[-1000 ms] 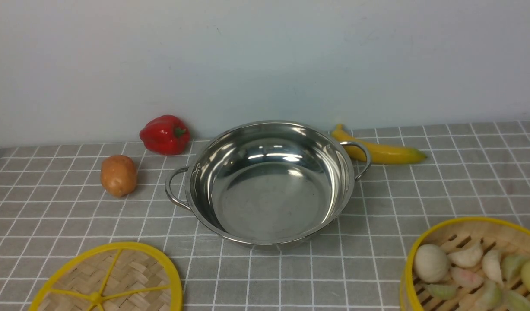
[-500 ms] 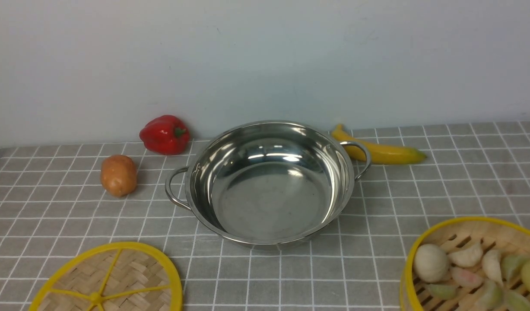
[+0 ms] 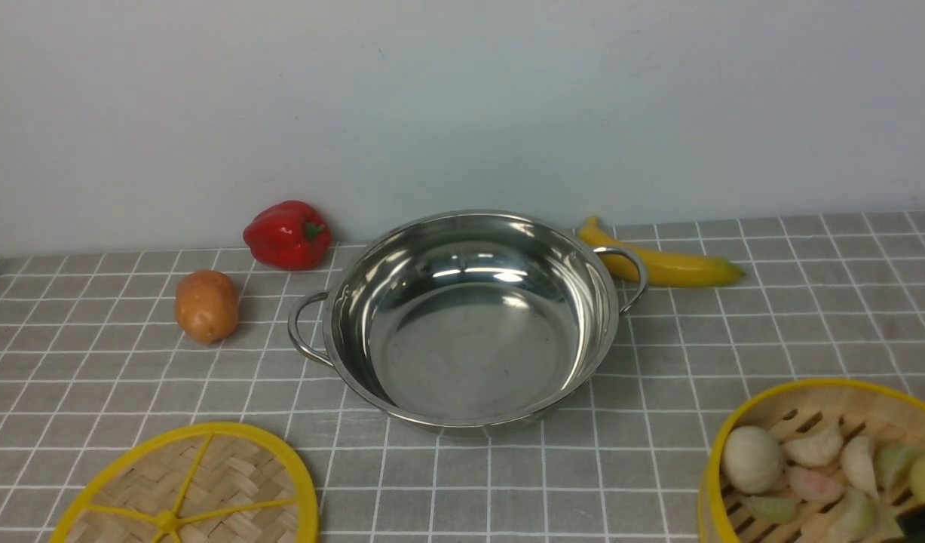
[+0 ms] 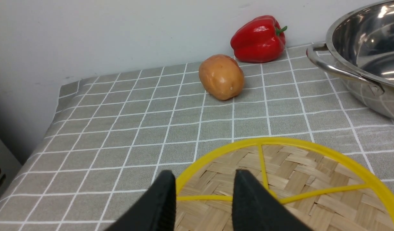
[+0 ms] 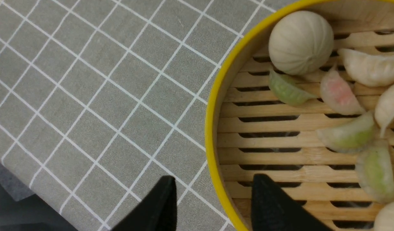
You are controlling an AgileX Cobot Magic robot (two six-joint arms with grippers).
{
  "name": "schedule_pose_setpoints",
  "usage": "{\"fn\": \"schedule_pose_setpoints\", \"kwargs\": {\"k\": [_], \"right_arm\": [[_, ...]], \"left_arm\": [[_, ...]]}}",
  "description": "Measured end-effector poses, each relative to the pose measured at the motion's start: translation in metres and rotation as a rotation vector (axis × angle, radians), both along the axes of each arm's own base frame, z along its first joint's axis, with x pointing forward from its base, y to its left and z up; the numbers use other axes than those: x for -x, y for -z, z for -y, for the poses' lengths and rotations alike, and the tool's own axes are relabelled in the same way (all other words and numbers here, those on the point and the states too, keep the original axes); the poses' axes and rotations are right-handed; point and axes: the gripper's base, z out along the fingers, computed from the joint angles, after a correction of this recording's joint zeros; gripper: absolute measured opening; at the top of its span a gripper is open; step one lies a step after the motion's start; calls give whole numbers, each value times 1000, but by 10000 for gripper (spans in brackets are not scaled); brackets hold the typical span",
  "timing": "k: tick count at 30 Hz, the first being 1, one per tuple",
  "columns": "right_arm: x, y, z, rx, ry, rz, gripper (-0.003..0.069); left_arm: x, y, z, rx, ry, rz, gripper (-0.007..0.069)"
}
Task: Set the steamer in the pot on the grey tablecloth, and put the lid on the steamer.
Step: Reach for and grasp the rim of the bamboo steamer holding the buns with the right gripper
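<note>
Cloth: we see grey cloth (image 3: 733, 339) with white grid lines under the pot and running out past it on every side.
Pot: the steel pot (image 3: 462, 354) sits mid-cloth, upright and empty, with one loop handle to its left and one to its right.
Steamer: the steamer (image 3: 824, 383) stands on the cloth to the right of the pot and nearer to us, well apart from it, so we find it not yet in the pot.
Lid: the lid (image 3: 228, 467) lies flat on the cloth to the left of the pot and nearer to us, apart from it.
Banana: the banana (image 3: 673, 265) lies just behind the pot's right handle.
Pepper: the red pepper (image 3: 287, 234) sits beyond the pot, to its left.
Potato: the potato (image 3: 206, 305) lies left of the pot, near its left handle.
Bun: a pale bun (image 3: 752, 458) rests inside the steamer, on the side towards the pot.
Dumplings: we see white, pink and green dumplings (image 3: 813, 449) beside the bun on the slats.
Left gripper: the left gripper (image 4: 203, 173) hovers over the lid's edge on the side away from the pot, fingers apart, nothing between them.
Right gripper: the right gripper (image 5: 213, 177) has its fingers apart astride the steamer's yellow rim, one over the cloth and one over the slats, and we see no clamp on it.
</note>
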Motion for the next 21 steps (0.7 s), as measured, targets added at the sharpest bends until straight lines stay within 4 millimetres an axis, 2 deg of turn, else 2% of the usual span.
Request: {"fn": "schedule_pose_setpoints", "kwargs": {"k": [4, 11, 15, 21], "right_arm": [[-12, 9, -16, 27, -88, 19, 353], [-29, 29, -31, 90, -70, -38, 356], [-38, 47, -42, 149, -102, -105, 356], [-55, 54, -58, 147, -72, -166, 356]], "left_arm": [[0, 0, 0, 0, 0, 0, 243], [0, 0, 0, 0, 0, 0, 243], [0, 0, 0, 0, 0, 0, 243], [0, 0, 0, 0, 0, 0, 243]]}}
